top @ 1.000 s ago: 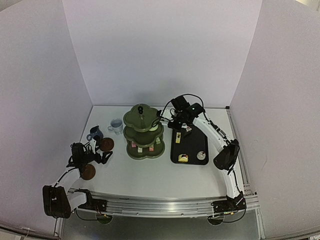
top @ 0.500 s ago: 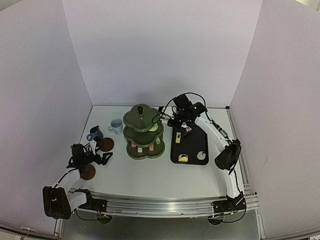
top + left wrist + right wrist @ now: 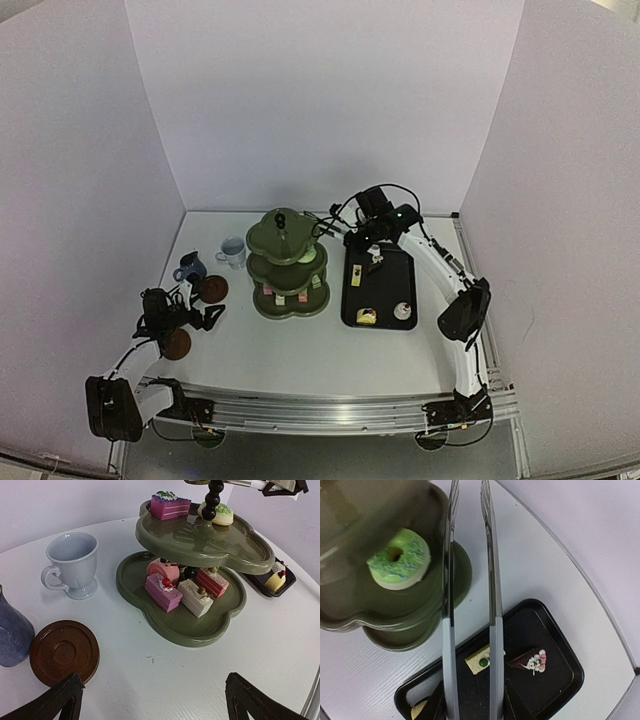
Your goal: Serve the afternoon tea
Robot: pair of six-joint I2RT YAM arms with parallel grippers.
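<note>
– Where is the stand [image 3: 287, 265] sitting?
– In the middle of the surface [image 3: 300, 350], beside the black tray [image 3: 385, 295]. Bare room is lying in front.
– And the jaws?
– The left jaws are gaping wide near a brown saucer [image 3: 64, 652]. The right jaws are squeezing the tongs [image 3: 492, 590] by the stand's edge.

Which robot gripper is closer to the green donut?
Right. The right gripper, holding the metal tongs, is close beside the stand where the green donut sits. The left gripper is far off on the stand's other side, near a brown saucer.
</note>
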